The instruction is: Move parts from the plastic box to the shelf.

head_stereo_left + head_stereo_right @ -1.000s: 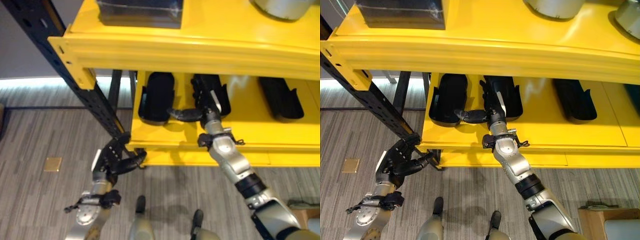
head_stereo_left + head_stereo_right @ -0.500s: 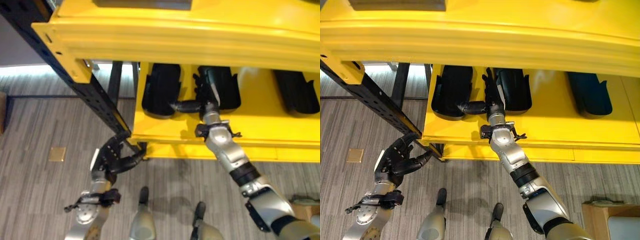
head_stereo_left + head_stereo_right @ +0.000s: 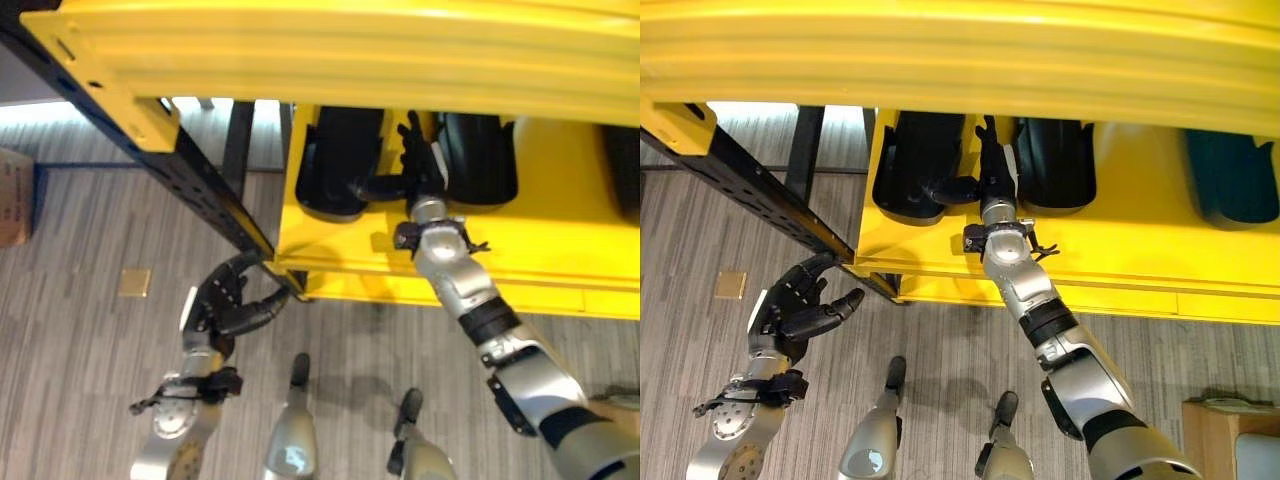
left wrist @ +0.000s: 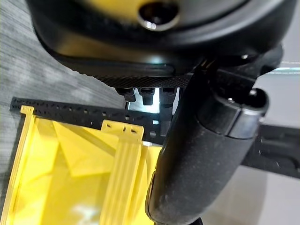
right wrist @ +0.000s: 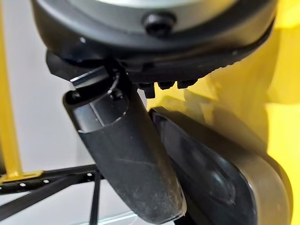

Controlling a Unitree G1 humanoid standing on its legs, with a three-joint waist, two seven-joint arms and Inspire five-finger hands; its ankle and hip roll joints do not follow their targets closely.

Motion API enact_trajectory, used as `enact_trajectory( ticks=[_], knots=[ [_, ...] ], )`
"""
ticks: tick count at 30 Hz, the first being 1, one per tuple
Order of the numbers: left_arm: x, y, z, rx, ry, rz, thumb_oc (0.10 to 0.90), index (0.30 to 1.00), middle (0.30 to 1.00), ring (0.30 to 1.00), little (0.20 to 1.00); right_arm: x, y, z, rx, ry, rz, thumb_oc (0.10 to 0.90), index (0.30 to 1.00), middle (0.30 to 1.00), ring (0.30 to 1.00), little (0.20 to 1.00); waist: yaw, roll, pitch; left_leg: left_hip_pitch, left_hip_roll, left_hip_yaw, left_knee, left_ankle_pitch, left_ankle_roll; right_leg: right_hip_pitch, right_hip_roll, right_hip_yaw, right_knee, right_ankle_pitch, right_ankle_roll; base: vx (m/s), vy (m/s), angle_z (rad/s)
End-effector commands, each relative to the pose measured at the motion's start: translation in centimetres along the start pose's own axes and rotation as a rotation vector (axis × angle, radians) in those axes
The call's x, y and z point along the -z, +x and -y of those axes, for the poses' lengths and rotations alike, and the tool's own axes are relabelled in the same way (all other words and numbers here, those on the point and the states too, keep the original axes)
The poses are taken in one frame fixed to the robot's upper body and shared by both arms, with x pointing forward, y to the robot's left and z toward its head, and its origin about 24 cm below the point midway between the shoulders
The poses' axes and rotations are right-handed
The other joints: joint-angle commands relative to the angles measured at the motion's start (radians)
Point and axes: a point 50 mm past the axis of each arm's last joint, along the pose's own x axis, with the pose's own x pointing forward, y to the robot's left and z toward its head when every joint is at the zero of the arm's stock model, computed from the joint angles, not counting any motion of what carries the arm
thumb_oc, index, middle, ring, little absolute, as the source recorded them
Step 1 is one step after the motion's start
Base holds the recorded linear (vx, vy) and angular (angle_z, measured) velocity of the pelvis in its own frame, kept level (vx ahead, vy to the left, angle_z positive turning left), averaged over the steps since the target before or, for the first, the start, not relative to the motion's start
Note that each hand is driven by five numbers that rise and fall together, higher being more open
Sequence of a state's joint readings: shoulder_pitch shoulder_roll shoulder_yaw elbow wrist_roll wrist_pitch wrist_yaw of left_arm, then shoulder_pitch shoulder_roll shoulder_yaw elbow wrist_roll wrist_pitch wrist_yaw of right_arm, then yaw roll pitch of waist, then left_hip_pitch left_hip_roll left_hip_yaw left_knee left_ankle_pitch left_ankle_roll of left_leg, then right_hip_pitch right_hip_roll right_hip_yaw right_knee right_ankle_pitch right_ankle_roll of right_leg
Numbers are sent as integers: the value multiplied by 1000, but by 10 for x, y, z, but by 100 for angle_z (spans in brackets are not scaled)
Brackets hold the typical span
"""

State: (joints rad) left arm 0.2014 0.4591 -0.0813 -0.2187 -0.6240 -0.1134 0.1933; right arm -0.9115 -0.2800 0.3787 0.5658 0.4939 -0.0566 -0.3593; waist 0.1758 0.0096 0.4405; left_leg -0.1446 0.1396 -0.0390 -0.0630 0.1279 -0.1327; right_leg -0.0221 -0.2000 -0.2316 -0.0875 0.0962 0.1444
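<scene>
A: Where are the parts?
B: Three black parts (image 3: 918, 165) (image 3: 1055, 160) are seen on the yellow shelf (image 3: 1120, 250). The right hand (image 3: 990, 178) is stretched flat between two of them, nothing gripped. The left hand (image 3: 798, 312) is hung low, loosely spread, empty.
A: Handling?
B: Judged rigid moulded plastic, light, slick. Best taken across the narrow sides.

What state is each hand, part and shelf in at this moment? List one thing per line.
Right hand: open, fingers straight, reaching between two black parts on the shelf.
Left hand: open, fingers relaxed, holding nothing, low beside the rack post.
Left black part: lying on the lower shelf.
Middle black part: lying on the lower shelf.
Right black part: lying on the lower shelf.
Yellow lower shelf: holding parts.
</scene>
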Motion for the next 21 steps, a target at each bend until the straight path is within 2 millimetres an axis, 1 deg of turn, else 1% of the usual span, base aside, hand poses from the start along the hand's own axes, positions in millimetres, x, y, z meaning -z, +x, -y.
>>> enact_trajectory(
  ticks=[1,5,8,15,21],
  knots=[
    [-58,-1,15,104,-7,286,900,1000,1000,1000,1000,-84,20,-24,-58,75,292,900,1000,1000,1000,1000,-7,-26,-46,43,-92,32,-24,-22,102,5,-41,32,49,12,8,-12,6,14],
    [-60,0,16,107,-12,294,900,1000,1000,1000,1000,-90,23,-32,-78,68,297,900,1000,1000,1000,1000,-1,-26,-36,31,-93,27,-24,-20,104,-6,-42,31,48,13,8,-8,7,11],
    [-60,0,16,108,-13,294,900,1000,1000,1000,1000,-92,25,-34,-84,60,294,900,1000,1000,1000,1000,4,-28,-33,26,-94,24,-24,-19,104,-9,-43,28,48,15,9,0,0,0],
    [-63,1,16,105,-16,314,900,1000,1000,1000,1000,-100,32,-32,-69,25,296,900,1000,1000,1000,1000,17,-29,-25,8,-97,15,-24,-14,104,-19,-46,20,45,18,12,-4,5,3],
    [-65,1,15,101,-19,323,900,1000,1000,1000,1000,-106,38,-24,-47,-27,299,900,1000,1000,1000,1000,26,-32,-17,-2,-97,9,-24,-11,104,-18,-48,8,40,18,13,7,2,6]
  ],
)
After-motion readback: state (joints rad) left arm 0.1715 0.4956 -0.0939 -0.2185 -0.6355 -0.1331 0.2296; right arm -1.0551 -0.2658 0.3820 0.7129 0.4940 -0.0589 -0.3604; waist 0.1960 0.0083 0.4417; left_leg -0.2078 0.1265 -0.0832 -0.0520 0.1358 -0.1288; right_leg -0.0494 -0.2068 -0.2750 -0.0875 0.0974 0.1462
